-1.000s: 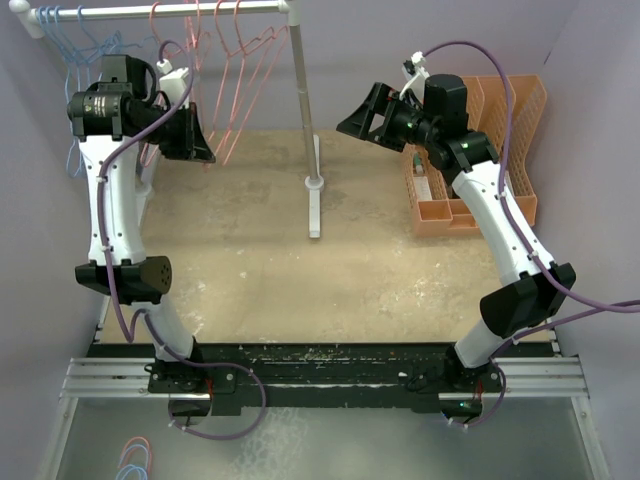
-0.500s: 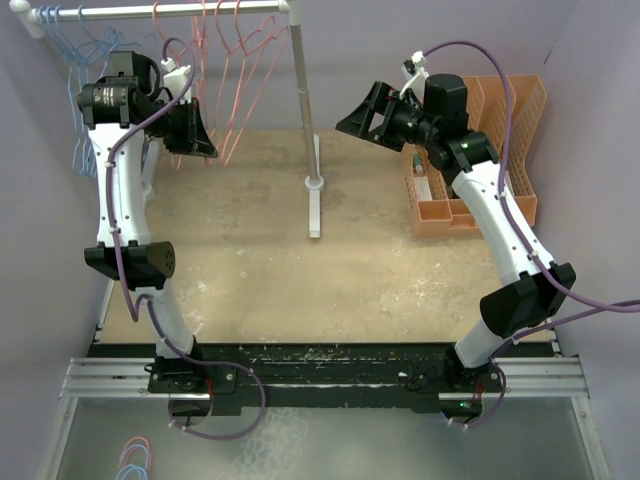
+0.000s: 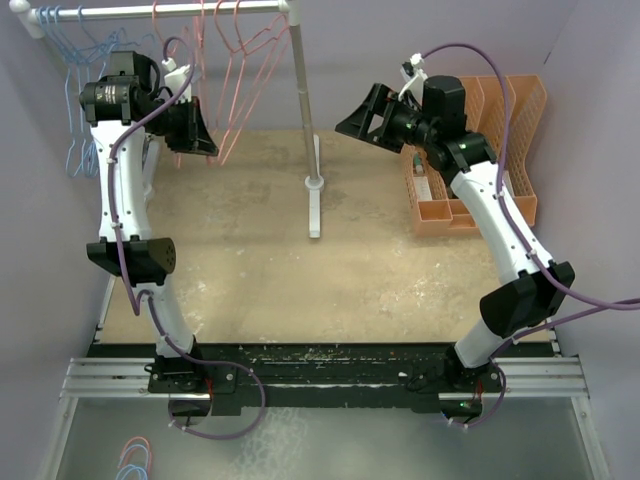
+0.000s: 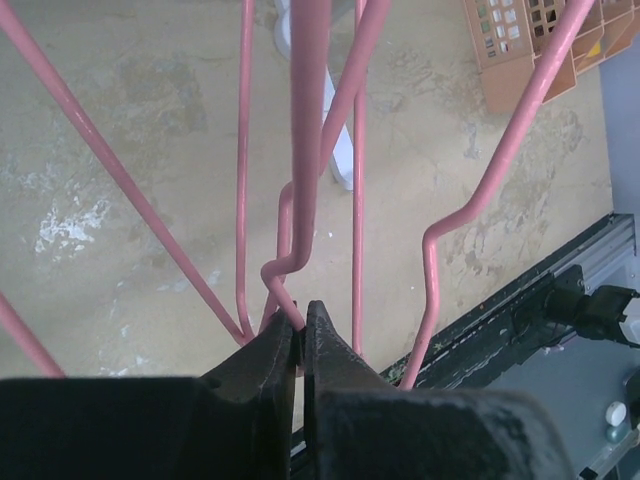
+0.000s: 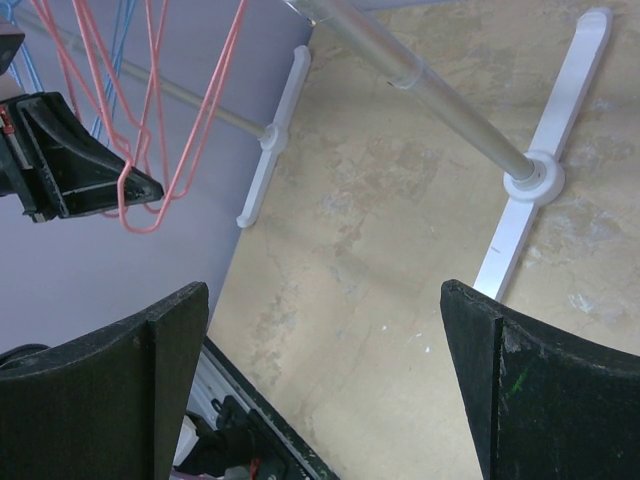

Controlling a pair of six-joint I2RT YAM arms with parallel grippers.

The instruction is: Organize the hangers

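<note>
Hangers are hanging on the rack at eleven o'clock (blue ones leftmost), the left gripper is pinching a pink hanger by its lower wire, and the right gripper is hovering wide open at one o'clock.

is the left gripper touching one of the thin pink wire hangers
Touching. The left wrist view shows the left gripper shut, its black jaws pinching a bent corner of a thin pink wire hanger.
</note>
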